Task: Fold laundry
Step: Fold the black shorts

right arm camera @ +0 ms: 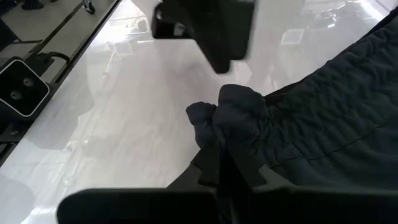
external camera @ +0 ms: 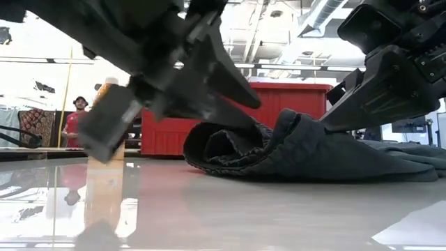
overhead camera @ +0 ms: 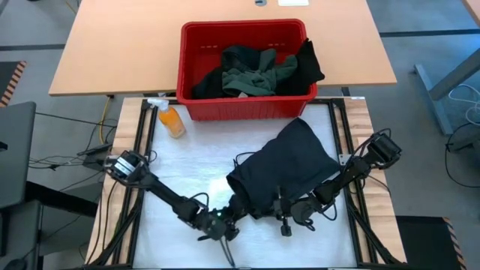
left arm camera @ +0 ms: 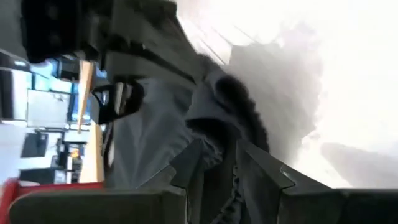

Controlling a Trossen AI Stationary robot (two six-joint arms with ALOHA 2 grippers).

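A black garment point(overhead camera: 289, 169) of the laundry lies crumpled on the white table, right of the middle, its near-left edge rolled up point(external camera: 223, 150). My left gripper point(overhead camera: 234, 212) reaches in from the near left and is partly open at that corner. My right gripper point(overhead camera: 286, 212) comes in from the near right and is shut on the garment's near edge. More dark green and black laundry point(overhead camera: 255, 69) lies heaped in the red basket at the far side. My left gripper point(left arm camera: 227, 152) holds its two fingers apart at a gathered, wrinkled piece of the garment's near-left edge point(left arm camera: 217, 134). It comes in slanting down from the table's near left. The rest of the garment lies on the table. My right gripper point(right arm camera: 227, 158) pinches a bunched knot of cloth at the garment's near edge point(right arm camera: 231, 118); the bunch bulges out past the fingertips. The fingers slant down from the near right. The garment spreads away behind them on the table.
The red basket point(overhead camera: 247, 110) stands at the table's far edge, with an orange bottle point(overhead camera: 172, 121) standing beside its left corner. White tabletop point(overhead camera: 187, 169) shows left of the garment. A person point(external camera: 75, 120) stands in the room beyond the table.
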